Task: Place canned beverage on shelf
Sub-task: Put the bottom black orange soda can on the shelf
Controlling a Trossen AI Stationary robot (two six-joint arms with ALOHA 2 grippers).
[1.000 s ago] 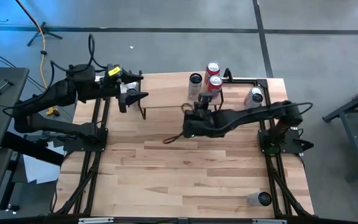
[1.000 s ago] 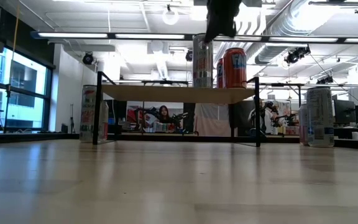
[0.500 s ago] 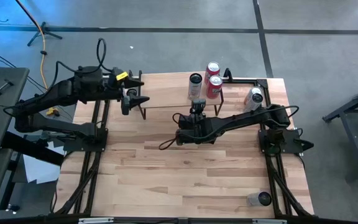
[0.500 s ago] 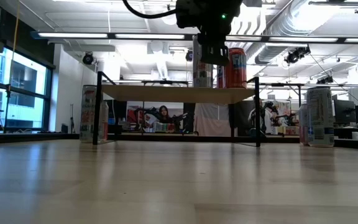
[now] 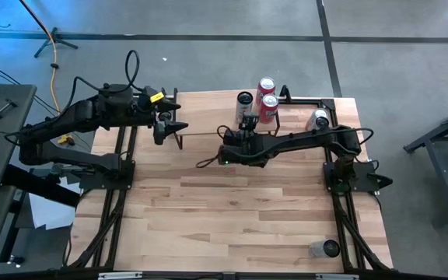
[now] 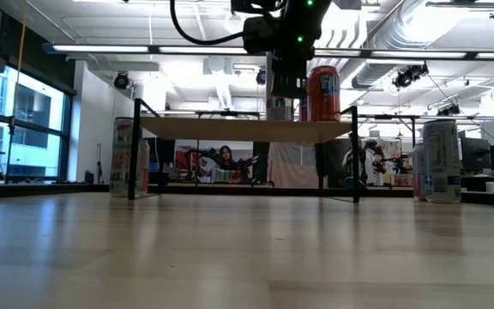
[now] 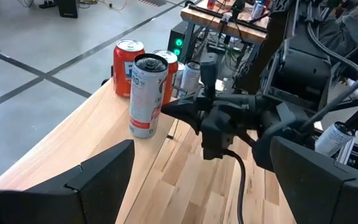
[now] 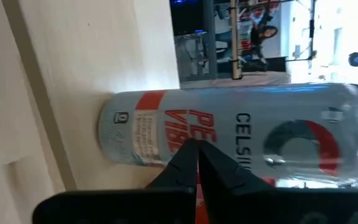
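Can's up on the shelf — my part looks nearly finished!

The silver can [image 5: 244, 99] stands upright on the shelf [image 5: 208, 115], just beside two red cans [image 5: 267, 103], and nothing is holding it. My right claw [image 5: 249, 127] sits in front of it, empty and clenched tight, tips pointing straight at its label. My left claw [image 5: 171, 124] waits spread wide and empty at the shelf's other end. More cans stand off the shelf: near the far right corner [image 5: 320, 119], near the front edge [image 5: 325, 248] and by the shelf's left end. Those may come next.
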